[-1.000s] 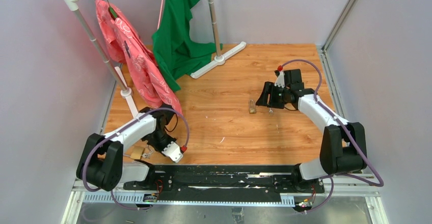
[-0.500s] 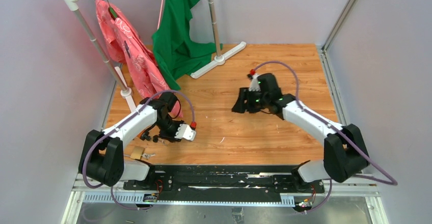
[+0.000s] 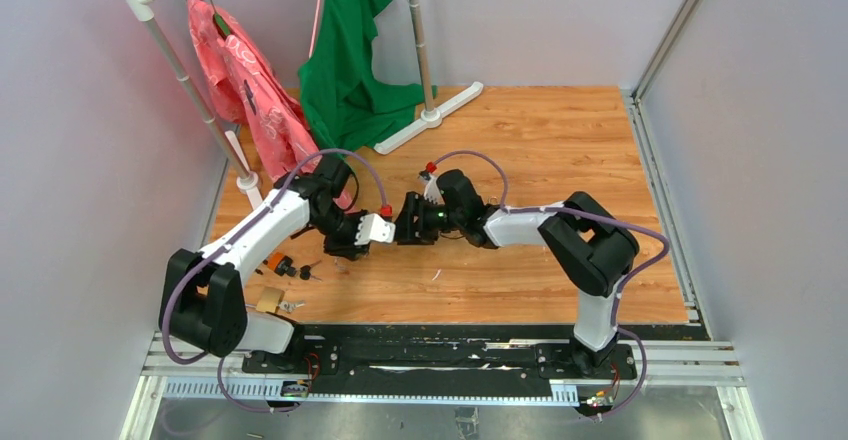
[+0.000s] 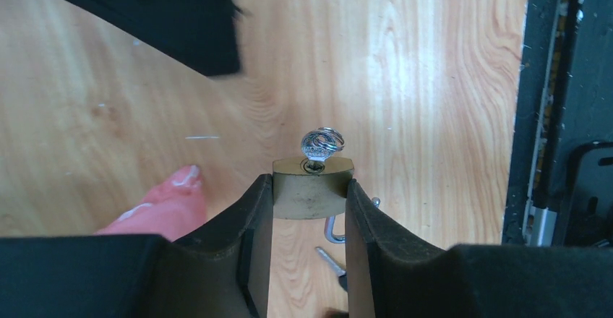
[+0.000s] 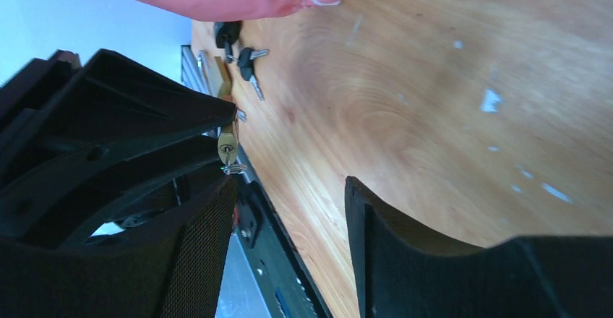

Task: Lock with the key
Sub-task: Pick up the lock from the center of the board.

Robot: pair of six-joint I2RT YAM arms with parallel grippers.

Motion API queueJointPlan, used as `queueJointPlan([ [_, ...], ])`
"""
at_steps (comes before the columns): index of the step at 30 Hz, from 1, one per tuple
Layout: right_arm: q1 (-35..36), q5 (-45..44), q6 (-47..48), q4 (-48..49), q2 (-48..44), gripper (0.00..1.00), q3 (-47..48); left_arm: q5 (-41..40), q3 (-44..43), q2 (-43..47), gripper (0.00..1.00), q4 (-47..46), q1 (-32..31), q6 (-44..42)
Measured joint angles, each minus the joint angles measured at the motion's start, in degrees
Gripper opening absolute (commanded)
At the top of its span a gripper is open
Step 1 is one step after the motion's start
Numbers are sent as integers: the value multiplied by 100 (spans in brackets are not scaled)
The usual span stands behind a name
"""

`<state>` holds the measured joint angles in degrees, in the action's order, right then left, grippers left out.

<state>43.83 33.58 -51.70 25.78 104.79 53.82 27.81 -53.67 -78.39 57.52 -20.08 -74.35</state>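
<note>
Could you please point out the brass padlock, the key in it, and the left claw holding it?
Brass padlock (image 4: pixel 312 191), left wrist view, on its flat body face.
Key (image 4: pixel 321 144), left wrist view, on its ringed head.
Left claw (image 4: pixel 309 209), left wrist view, midway between fingertips.

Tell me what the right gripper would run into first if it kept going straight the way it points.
Probably the small brass padlock with the key in its keyhole, clamped in the left gripper. It sits ahead between the right gripper's open jaws, though depth is uncertain.
</note>
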Motion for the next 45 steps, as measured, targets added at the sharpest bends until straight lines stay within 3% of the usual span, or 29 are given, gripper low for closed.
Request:
queueJointPlan([
  [9, 389, 28, -1049, 1204, 341, 56, 328, 55, -518, -199, 0, -22, 0, 332],
  [23, 608, -219, -1628, 1475, 671, 46, 474, 46, -857, -330, 0, -57, 4, 734],
  [29, 608, -201, -1727, 1532, 846, 26, 682, -15, -929, -372, 0, -63, 11, 837],
  [32, 608, -164, -1797, 1541, 984, 21, 754, -9, -944, -372, 0, -83, 7, 846],
  [35, 608, -125, -1814, 1532, 1023, 1, 791, -11, -944, -372, 0, -81, 7, 857],
  [37, 608, -101, -1786, 1523, 1034, 0, 804, -17, -957, -372, 0, -52, 7, 861],
  [38, 608, -85, -1777, 1528, 1034, 0, 807, -22, -962, -372, 4, -39, 7, 868],
  [40, 605, -66, -1755, 1528, 1034, 0, 807, -24, -966, -372, 47, -26, 7, 885],
  [41, 603, -57, -1742, 1530, 1034, 0, 807, -26, -968, -372, 58, -26, 7, 905],
  [42, 595, -46, -1731, 1541, 1034, 0, 807, -35, -979, -374, 63, -24, 7, 944],
  [45, 494, 57, -1574, 1563, 960, 0, 763, -68, -1191, -374, 68, 136, 7, 1010],
])
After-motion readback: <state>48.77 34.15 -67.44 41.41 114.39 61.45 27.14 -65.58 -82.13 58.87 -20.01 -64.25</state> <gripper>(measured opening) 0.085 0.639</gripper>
